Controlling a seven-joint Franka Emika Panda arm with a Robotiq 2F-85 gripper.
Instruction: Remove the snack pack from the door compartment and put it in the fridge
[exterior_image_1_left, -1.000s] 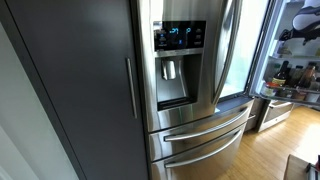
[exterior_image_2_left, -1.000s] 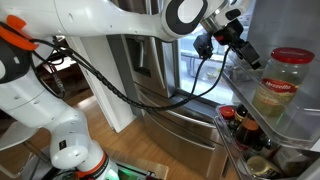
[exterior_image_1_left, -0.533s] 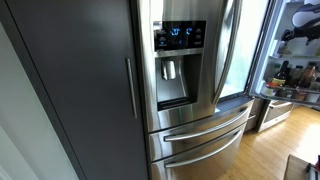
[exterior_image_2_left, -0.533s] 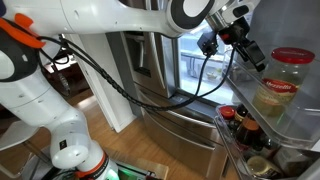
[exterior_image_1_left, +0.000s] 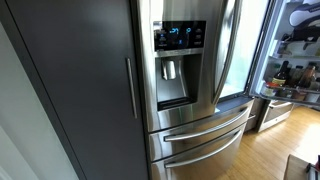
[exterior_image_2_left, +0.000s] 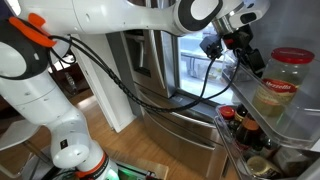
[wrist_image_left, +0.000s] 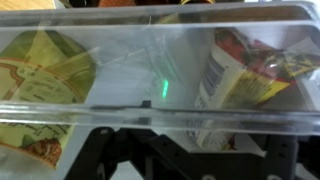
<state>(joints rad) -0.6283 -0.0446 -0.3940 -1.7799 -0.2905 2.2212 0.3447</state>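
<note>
Wrist view: tool (wrist_image_left: 185, 160) at the bottom edge, dark and blurred behind the plastic, nothing visibly between its fingers; can't tell if released or clenched. Just ahead is the clear door compartment (wrist_image_left: 150, 60), whose front wall keeps the contents from tipping out. The snack pack (wrist_image_left: 40, 85) is inside at the left end, not gripped, likely the yellow and orange-brown pouch. It stands on edge, propped against the wall, flat face to the camera. Its long axis is roughly upright, top leaning right, though glare blurs the outline. A second crinkled packet (wrist_image_left: 235, 75) stands at the right end. In an exterior view the arm reaches high into the open door, above a jar (exterior_image_2_left: 280, 85). Farthest, the fridge (exterior_image_1_left: 190, 120) with lit dispenser; transfer not begun, judging by this.
</note>
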